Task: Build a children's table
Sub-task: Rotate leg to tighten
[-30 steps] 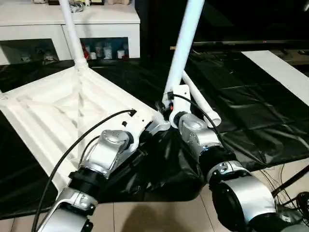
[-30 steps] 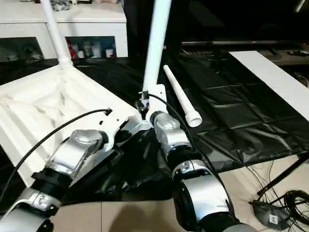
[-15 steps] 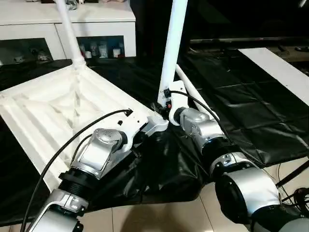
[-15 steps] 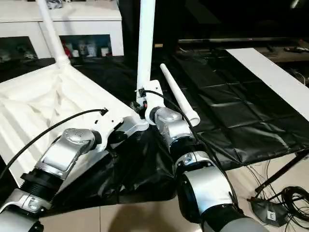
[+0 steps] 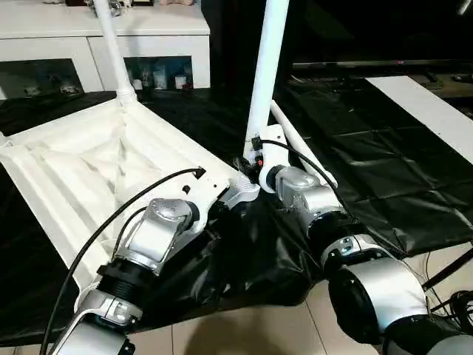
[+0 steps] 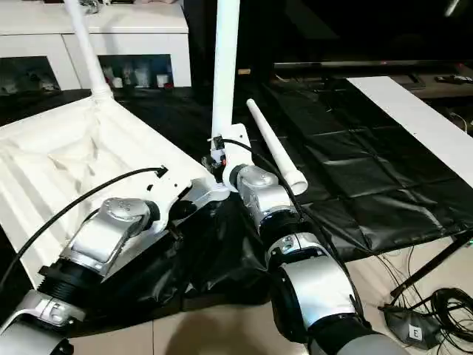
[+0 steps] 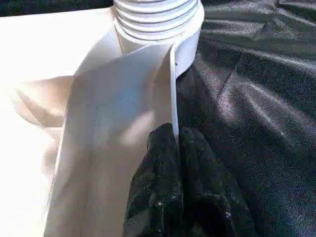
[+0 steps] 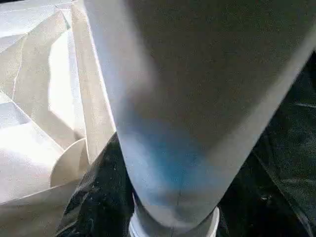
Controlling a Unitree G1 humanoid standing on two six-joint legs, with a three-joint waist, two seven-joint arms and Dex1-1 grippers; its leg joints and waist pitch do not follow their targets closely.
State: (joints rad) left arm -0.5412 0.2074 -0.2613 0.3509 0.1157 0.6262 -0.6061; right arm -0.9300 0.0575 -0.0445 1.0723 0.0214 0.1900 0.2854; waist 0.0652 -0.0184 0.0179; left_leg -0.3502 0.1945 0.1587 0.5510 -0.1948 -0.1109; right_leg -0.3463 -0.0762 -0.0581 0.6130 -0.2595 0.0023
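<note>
right now the upturned tabletop (image 5: 89, 170) lies on the black desk (image 5: 369, 163); the left gripper (image 7: 175, 143) pinches its rim just beside the corner socket (image 7: 158, 22). the right gripper (image 5: 255, 159) clasps the upright leg (image 5: 266, 66) there, so twisting it squarely should avoid cross-threading.

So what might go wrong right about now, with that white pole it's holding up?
The leg in the right gripper stands slightly tilted at the tabletop's near corner; its thread might bind. The left gripper pinches only a thin rim there, so the top may slip. A loose leg lies close behind and could get knocked.
</note>
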